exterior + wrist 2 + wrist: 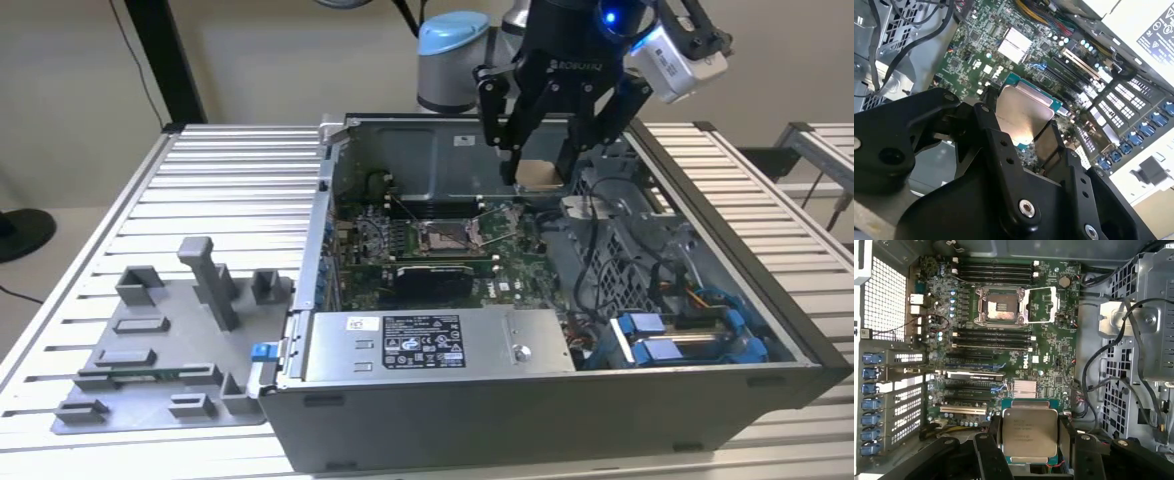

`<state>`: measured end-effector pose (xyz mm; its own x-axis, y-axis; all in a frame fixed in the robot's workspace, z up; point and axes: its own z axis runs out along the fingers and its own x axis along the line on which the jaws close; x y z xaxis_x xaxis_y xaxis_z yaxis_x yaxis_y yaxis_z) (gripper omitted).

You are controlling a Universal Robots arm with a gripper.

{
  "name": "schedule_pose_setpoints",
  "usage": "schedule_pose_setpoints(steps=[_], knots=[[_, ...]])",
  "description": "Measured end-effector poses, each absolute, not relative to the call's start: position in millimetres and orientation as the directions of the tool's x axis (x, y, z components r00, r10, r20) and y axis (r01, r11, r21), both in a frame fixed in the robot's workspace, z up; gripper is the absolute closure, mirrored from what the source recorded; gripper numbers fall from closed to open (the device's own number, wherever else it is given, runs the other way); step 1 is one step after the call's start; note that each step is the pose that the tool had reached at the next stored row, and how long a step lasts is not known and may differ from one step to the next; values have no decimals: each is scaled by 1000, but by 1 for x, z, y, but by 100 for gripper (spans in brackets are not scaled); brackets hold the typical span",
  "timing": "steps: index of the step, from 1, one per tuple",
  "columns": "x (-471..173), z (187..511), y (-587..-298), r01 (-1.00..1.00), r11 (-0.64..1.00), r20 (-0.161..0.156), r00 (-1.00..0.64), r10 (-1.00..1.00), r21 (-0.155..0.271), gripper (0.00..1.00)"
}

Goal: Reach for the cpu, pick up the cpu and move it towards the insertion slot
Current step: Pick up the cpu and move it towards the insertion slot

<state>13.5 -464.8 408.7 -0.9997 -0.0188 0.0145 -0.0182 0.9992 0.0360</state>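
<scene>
Black fingers [986, 455] fill the near edge of the first wrist view, closed on the cpu [1030, 432] from two sides, its silvery top facing the camera. Reaching and picking up look done: the chip is off any surface and carried inside the open case [747, 290].

Going across the exterior view from its left: a grey fixture plate [160, 350] with upright blocks lies on the slatted table [240, 170], no chip on it. Next comes the case with the green motherboard [400, 240], and on it the slot [441, 236], its silver frame showing a dark centre. Farther to that view's right, and higher, the gripper [545, 172] hangs with the cpu's tan top visible between its tips. So the chip is above the board but well apart from the slot; I judge the carry as partly done, with the travel over to the socket left.

The first wrist view adds what the exterior one cannot: the slot [1003, 306] is open, its load plate swung aside, the socket bare, and memory lanes run on both sides of it. The second wrist view shows the cpu [1024, 112] from a slant, clamped at its edges by the fingers [1004, 150], with the board beneath; the slot itself I cannot pick out there.
</scene>
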Motion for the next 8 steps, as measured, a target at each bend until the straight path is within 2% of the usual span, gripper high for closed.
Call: schedule_pose_setpoints(steps=[8], knots=[[8,409,-458,-18,999,13,-1000,-19,36,100]])
